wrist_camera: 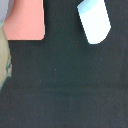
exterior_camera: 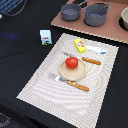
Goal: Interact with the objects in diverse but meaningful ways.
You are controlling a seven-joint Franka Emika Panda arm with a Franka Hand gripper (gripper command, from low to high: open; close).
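Note:
In the exterior view a red tomato (exterior_camera: 72, 62) sits on a small beige plate (exterior_camera: 75, 75) in the middle of a striped placemat (exterior_camera: 47, 92). A yellow rectangular packet (exterior_camera: 80, 45) lies at the placemat's far edge, with a white tube with a blue end (exterior_camera: 96, 49) just to its right. A white carton with green-blue print (exterior_camera: 45, 37) stands on the black cloth, left of the placemat. No gripper or arm shows in the exterior view; a gripper finger shows at the left edge of the wrist view. The wrist view shows black cloth (wrist_camera: 65, 80), a salmon shape (wrist_camera: 27, 20) and a white object (wrist_camera: 95, 21) that I cannot identify.
A wooden-handled knife (exterior_camera: 86, 59) lies beyond the plate and a wooden-handled fork (exterior_camera: 71, 82) in front of it. Two grey pots (exterior_camera: 71, 11) (exterior_camera: 96, 14) stand on a brown board (exterior_camera: 107, 29) at the back. A bowl (exterior_camera: 124, 19) is at the far right.

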